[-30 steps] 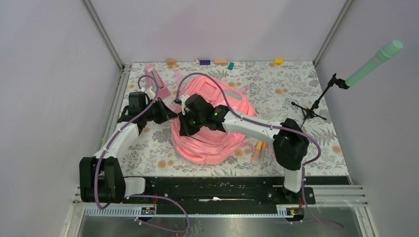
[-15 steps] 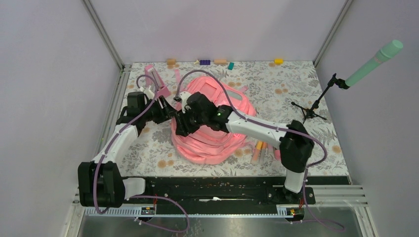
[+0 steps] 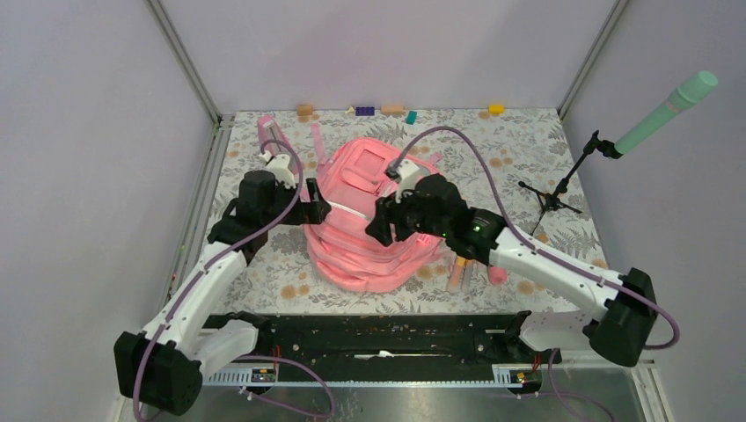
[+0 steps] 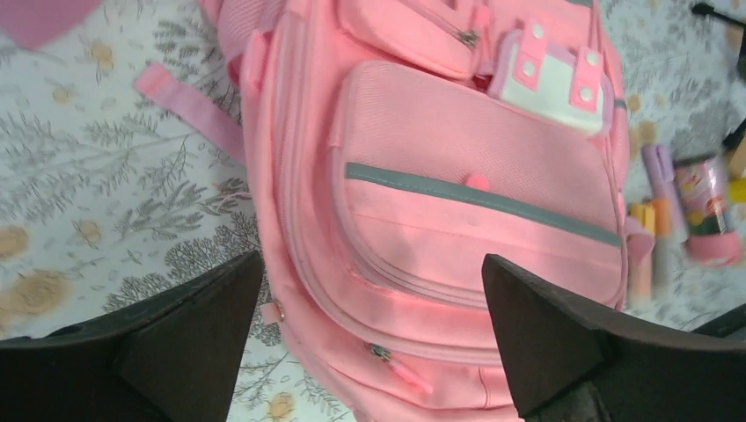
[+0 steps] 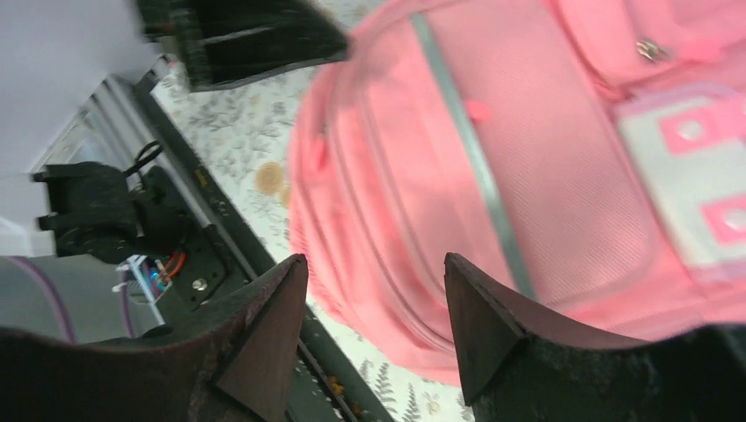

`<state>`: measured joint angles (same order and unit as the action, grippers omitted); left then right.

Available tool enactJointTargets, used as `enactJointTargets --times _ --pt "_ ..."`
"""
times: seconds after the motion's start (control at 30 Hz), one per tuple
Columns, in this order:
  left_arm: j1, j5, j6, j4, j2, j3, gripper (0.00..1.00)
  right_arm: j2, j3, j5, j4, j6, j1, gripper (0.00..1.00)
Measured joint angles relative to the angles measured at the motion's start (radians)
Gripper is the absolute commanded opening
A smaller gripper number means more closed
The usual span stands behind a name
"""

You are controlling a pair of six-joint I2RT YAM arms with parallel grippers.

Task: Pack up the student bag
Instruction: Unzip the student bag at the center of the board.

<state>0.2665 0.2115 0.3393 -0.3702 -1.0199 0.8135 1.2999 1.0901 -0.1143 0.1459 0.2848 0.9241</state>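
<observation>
— How did the left gripper (image 4: 369,259) stand?
— Jaws spread wide with nothing between them, over the front pocket of the student bag (image 3: 361,259).
— And the right gripper (image 5: 376,258)?
— Jaws parted too, empty, above the bag's near side.
— Where was the bag?
— Lying in the middle of the floral table (image 3: 519,149), between both arms.

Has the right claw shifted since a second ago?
Yes. The right claw has drawn back rightward across the student bag, toward the microphone stand.
</observation>
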Motion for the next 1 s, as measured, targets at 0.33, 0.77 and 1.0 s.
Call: enactJointTargets --times 0.33,0.77,1.0 --pt "0.423 -0.123 -0.374 0.002 0.142 -0.022 0.99 -0.219 -0.271 -0.003 0.013 0.006 -0.236 0.68" --pt "0.659 -0.349 -0.605 -0.051 0.032 -0.061 0.71 -0.373 -0.361 -0.011 0.029 0.016 -0.295 0.70" --pt "0.670 -0.426 -0.621 -0.054 -0.032 -0.060 0.54 -0.401 -0.382 -0.011 0.029 0.027 -0.303 0.70"
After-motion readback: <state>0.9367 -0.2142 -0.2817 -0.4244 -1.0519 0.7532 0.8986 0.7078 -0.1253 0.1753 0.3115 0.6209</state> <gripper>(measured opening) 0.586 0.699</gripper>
